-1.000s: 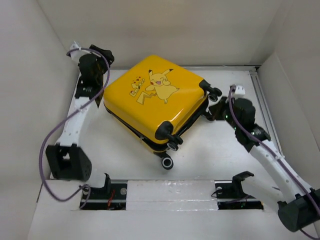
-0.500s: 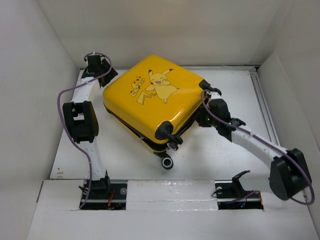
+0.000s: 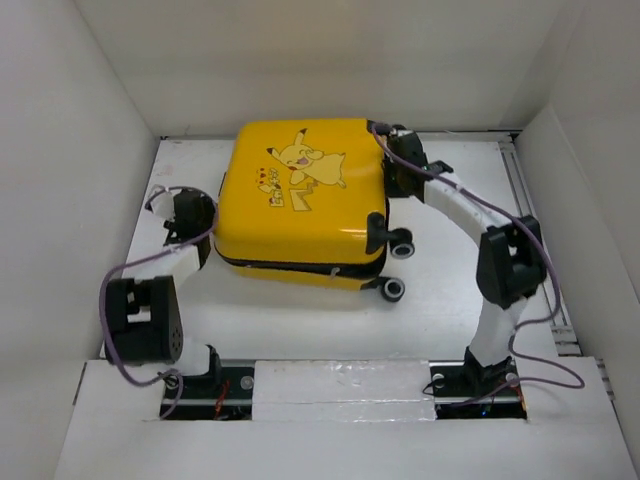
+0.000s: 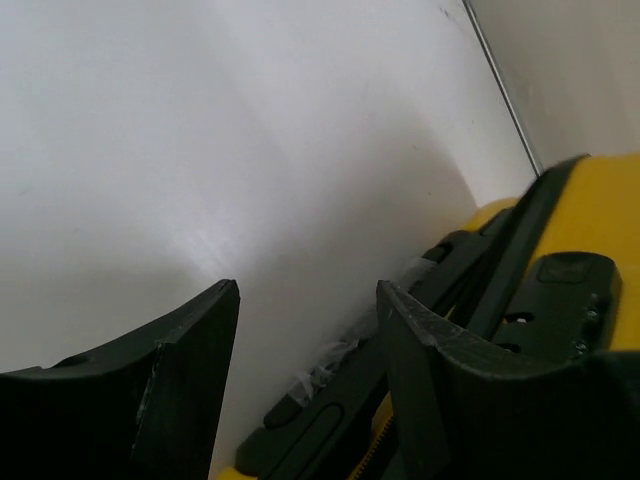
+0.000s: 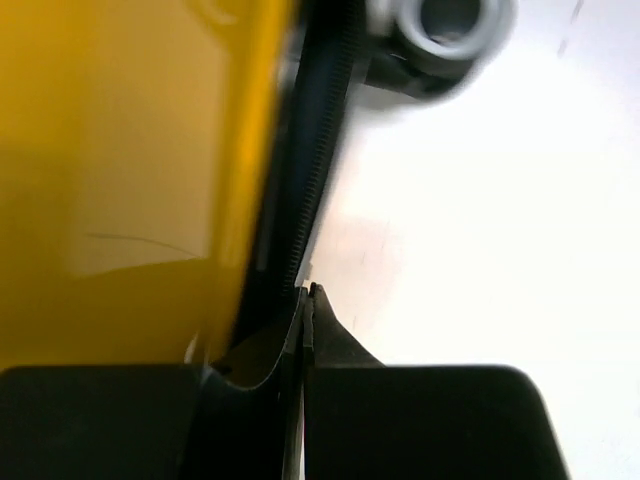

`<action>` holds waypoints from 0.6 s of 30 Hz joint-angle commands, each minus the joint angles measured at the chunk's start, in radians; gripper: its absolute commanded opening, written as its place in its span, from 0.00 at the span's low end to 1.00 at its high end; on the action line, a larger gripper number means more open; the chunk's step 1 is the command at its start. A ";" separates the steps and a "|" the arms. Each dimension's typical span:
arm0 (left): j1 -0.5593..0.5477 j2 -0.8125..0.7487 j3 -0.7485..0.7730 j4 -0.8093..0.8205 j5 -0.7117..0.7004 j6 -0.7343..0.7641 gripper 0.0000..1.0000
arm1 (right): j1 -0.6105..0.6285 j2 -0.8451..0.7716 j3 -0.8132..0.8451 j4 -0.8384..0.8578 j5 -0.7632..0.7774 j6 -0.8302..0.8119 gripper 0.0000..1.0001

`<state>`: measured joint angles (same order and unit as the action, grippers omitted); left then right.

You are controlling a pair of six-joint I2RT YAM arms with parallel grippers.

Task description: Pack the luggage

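Observation:
The yellow Pikachu luggage (image 3: 300, 200) lies closed and flat in the middle of the table, its caster wheels (image 3: 398, 245) pointing right. My left gripper (image 3: 192, 215) is open and empty beside its left side. In the left wrist view, my open gripper (image 4: 305, 310) frames the luggage's black side handle (image 4: 330, 415), with the yellow shell (image 4: 605, 205) to the right. My right gripper (image 3: 397, 150) is at the luggage's far right corner. In the right wrist view it (image 5: 308, 296) is shut, tips beside the black zipper band (image 5: 322, 130), with the yellow shell (image 5: 120, 150) at left and a caster wheel (image 5: 450, 25) above.
White walls enclose the table (image 3: 450, 290) on the left, back and right. A metal rail (image 3: 535, 230) runs along the right edge. The arm bases (image 3: 210, 385) sit at the near edge.
The luggage has turned roughly in place. My left arm swung down to its left side. My right arm reached round to its far right corner.

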<state>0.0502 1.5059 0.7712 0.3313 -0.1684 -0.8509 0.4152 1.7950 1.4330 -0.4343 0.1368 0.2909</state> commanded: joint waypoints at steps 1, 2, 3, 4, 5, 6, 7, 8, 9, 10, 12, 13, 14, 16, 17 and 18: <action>-0.277 -0.187 -0.172 0.051 0.144 -0.013 0.54 | 0.125 0.168 0.350 0.215 -0.370 0.036 0.00; -0.295 -0.232 -0.211 0.066 0.135 -0.028 0.54 | 0.135 0.266 0.442 0.106 -0.381 0.002 0.00; -0.318 -0.278 -0.249 0.066 0.107 -0.037 0.54 | 0.158 0.314 0.536 0.053 -0.358 -0.012 0.00; -0.373 -0.368 -0.319 0.066 0.087 -0.048 0.54 | 0.169 0.363 0.723 0.001 -0.344 -0.022 0.00; -0.398 -0.415 -0.344 0.028 0.064 -0.059 0.54 | 0.178 0.445 0.813 -0.050 -0.333 -0.035 0.00; -0.423 -0.459 -0.361 -0.003 0.037 -0.069 0.52 | 0.178 0.478 0.895 -0.122 -0.333 -0.045 0.00; -0.452 -0.508 -0.407 -0.024 -0.018 -0.080 0.52 | 0.188 0.500 1.005 -0.142 -0.333 -0.045 0.00; -0.502 -0.612 -0.429 -0.076 -0.040 -0.103 0.52 | 0.188 0.510 1.033 -0.155 -0.351 -0.045 0.00; -0.522 -0.668 -0.447 -0.101 -0.057 -0.117 0.52 | 0.188 0.492 1.034 -0.155 -0.368 -0.045 0.01; -0.539 -0.723 -0.466 -0.130 -0.084 -0.131 0.52 | 0.177 0.468 1.021 -0.112 -0.396 -0.045 0.03; -0.549 -0.892 -0.495 -0.207 -0.094 -0.142 0.52 | 0.165 0.373 0.920 -0.052 -0.405 -0.045 0.13; -0.558 -0.942 -0.506 -0.237 -0.094 -0.142 0.52 | 0.152 0.347 0.897 -0.022 -0.405 -0.045 0.18; -0.558 -0.990 -0.494 -0.274 -0.149 -0.142 0.52 | 0.137 0.325 0.885 -0.021 -0.405 -0.045 0.24; -0.558 -1.104 -0.457 -0.364 -0.212 -0.096 0.52 | 0.123 0.256 0.873 -0.035 -0.396 -0.045 0.39; -0.558 -1.128 -0.431 -0.388 -0.288 -0.076 0.52 | 0.123 0.222 0.854 -0.044 -0.396 -0.045 0.45; -0.558 -1.154 -0.385 -0.388 -0.319 -0.051 0.54 | 0.111 0.183 0.781 -0.017 -0.384 -0.055 0.50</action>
<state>-0.4904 0.4248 0.2512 -0.1410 -0.4583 -0.9287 0.4355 2.1616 2.2604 -0.4946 -0.0998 0.2180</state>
